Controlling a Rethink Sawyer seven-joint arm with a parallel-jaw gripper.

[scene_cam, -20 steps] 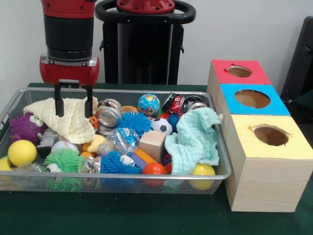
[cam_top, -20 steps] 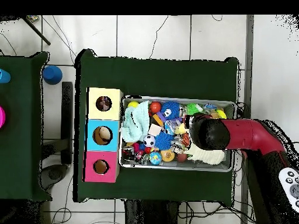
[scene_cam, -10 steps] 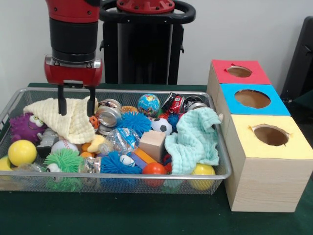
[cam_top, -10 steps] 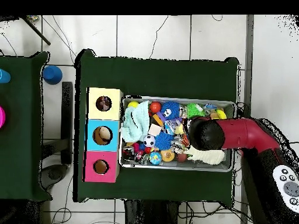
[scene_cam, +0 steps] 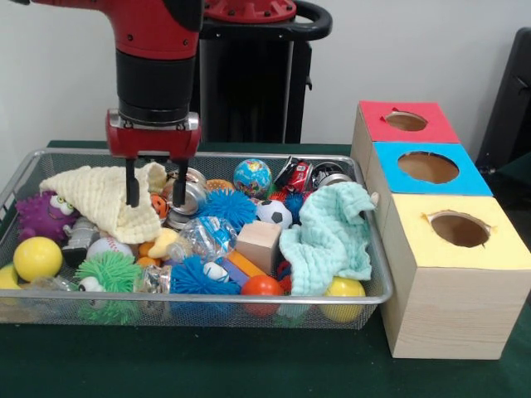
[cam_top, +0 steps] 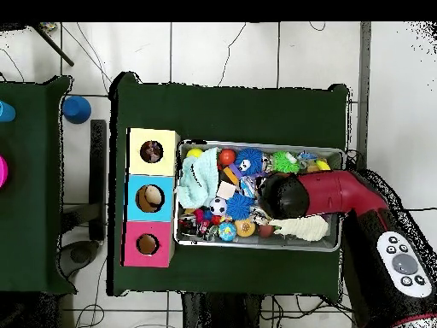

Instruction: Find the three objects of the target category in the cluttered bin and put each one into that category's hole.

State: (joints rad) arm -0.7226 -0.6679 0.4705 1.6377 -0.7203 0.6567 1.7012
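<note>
The gripper, fingers spread and empty, hangs above the right edge of the yellow cloth in the bin.

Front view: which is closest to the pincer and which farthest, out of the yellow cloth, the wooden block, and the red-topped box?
Measured from the pincer:
1. Yellow cloth, directly beneath it at the bin's left.
2. Wooden block, mid-bin, lower right of it.
3. Red-topped box, outside the bin at far right.
</note>
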